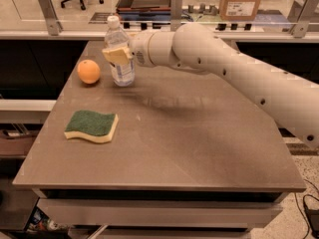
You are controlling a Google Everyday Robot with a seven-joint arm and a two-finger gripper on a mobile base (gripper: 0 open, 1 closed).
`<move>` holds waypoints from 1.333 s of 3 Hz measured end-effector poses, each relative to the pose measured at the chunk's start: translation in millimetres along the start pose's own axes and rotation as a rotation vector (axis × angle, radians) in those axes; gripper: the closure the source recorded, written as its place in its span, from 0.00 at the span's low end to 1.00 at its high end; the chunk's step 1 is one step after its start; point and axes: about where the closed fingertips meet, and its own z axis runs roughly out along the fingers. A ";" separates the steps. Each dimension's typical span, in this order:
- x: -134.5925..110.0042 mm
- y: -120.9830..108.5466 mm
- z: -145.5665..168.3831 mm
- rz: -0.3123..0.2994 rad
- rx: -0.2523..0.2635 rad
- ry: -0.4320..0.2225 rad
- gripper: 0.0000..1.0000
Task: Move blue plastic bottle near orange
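Observation:
The blue plastic bottle stands upright on the brown table at the back left, white cap on top. The orange rests on the table just left of the bottle, a small gap between them. My gripper reaches in from the right on a long white arm and is at the bottle's middle; its yellowish fingers lie against the bottle's front.
A green-and-yellow sponge lies at the table's front left. A counter with metal posts runs behind the table, with a cardboard box at the back right. My arm spans the table's right rear.

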 end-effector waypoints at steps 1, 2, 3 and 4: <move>-0.3 1.8 1.4 0.000 -0.003 0.000 0.36; -0.7 3.6 2.9 -0.001 -0.007 0.000 0.12; -1.0 5.2 4.2 -0.001 -0.010 -0.001 0.00; -1.0 5.3 4.3 -0.001 -0.010 -0.001 0.00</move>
